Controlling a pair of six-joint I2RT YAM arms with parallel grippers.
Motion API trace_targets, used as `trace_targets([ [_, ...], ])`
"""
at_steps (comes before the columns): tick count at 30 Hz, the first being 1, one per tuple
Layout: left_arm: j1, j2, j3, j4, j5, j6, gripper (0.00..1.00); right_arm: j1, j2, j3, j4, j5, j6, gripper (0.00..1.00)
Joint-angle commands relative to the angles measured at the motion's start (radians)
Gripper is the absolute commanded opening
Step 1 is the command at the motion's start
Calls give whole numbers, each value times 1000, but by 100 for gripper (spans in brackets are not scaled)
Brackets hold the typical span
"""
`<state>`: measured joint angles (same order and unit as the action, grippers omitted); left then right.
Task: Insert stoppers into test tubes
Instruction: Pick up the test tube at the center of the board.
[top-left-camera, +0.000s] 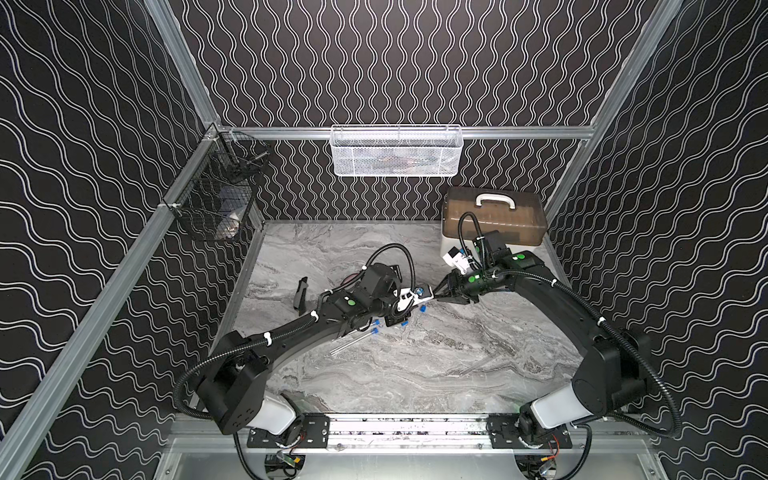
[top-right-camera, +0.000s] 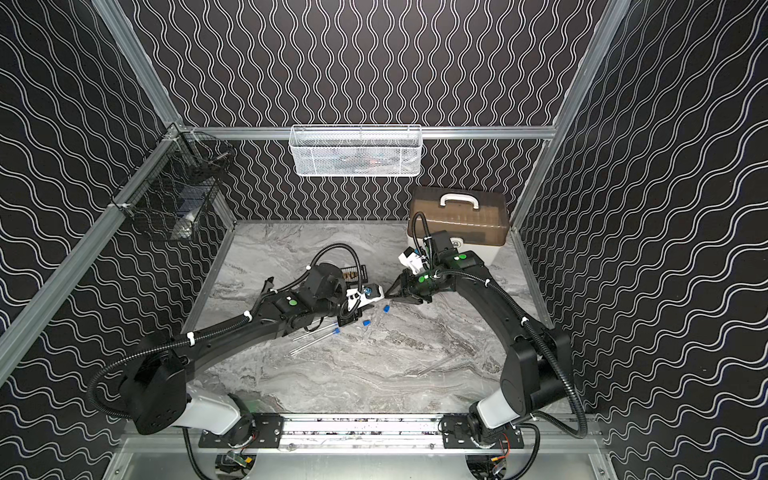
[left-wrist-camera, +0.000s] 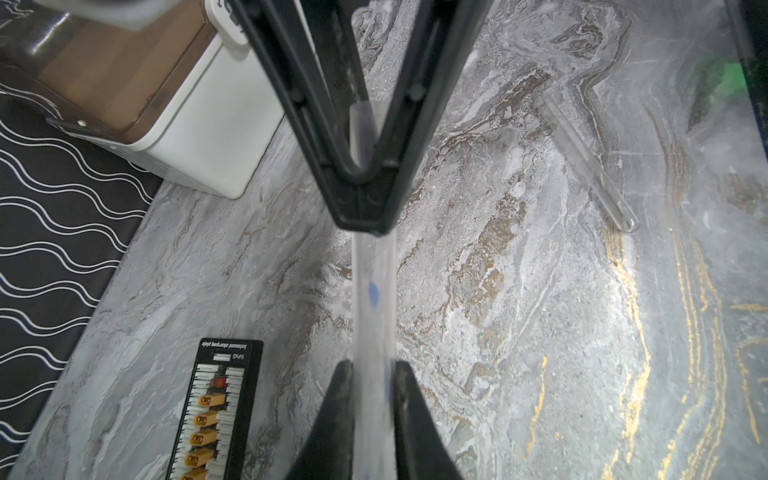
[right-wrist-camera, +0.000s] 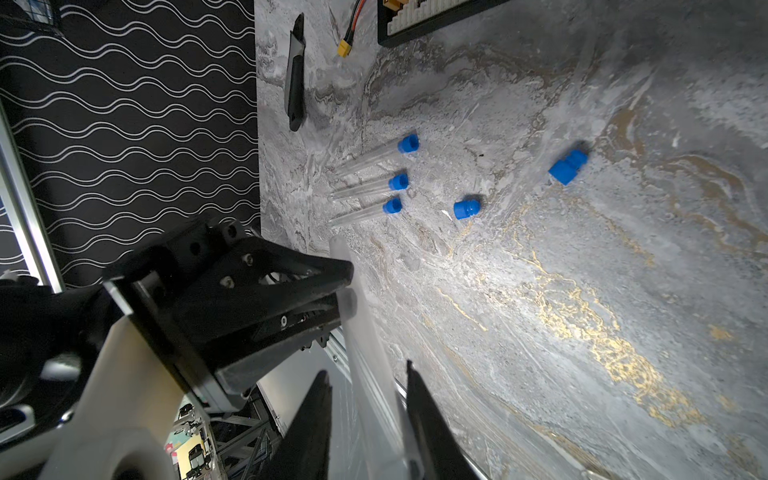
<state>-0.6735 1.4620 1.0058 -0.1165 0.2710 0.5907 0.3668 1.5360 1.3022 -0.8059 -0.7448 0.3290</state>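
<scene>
Between the two arms, well above the marble table (top-left-camera: 415, 374), the held test tube (left-wrist-camera: 372, 291) is almost lost in both top views, its clear body hidden among black fingers. Up close it is a straight see-through tube, blurred, with a blue smear showing through it that I can't identify.

The left gripper (left-wrist-camera: 372, 368) is clamped tight on it. The right gripper (right-wrist-camera: 368, 370) has a finger on each side of the same tube. Whether they pinch it I cannot tell, and the frame edge cuts off their bases.

Off to the side three tubes (right-wrist-camera: 361, 187) lie side by side on the table, each plugged with a blue stopper (right-wrist-camera: 399, 181). From above, the left arm partly covers them. Two loose stoppers (right-wrist-camera: 466, 208) lie near them, apart from each other. A bare tube (left-wrist-camera: 582, 162) lies alone nearer the right arm.

Farther out are a black connector board (left-wrist-camera: 220, 411), a brown-lidded box (top-left-camera: 494, 220) and a black-handled tool (right-wrist-camera: 295, 75).
</scene>
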Motion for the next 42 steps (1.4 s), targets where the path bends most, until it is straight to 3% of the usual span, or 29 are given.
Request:
trace_targets([
  [1,-1,-6,-3,44,22,-15,4,2,1,2,-10,-19,-5,26],
  [11,-12,-2,1,48,22,-11,4,2,0,0,-21,-25,-16,17],
  [18,-17,7,-6,58,8,-20,23,2,-5,0,-29,-58,-24,13],
  [22,-20,17,-10,63,11,-25,29,3,-4,0,-28,-92,-24,12],
  [25,-22,20,-13,67,11,-26,28,3,2,3,-36,-106,-33,12],
  [31,-24,2,-21,76,12,-17,17,3,15,9,-40,-93,-38,13],
  [35,-24,-11,-25,67,17,-12,10,3,21,20,-41,-88,-36,19],
  [42,-24,-29,-46,30,-20,-34,6,-23,-12,46,-12,-47,-42,48],
])
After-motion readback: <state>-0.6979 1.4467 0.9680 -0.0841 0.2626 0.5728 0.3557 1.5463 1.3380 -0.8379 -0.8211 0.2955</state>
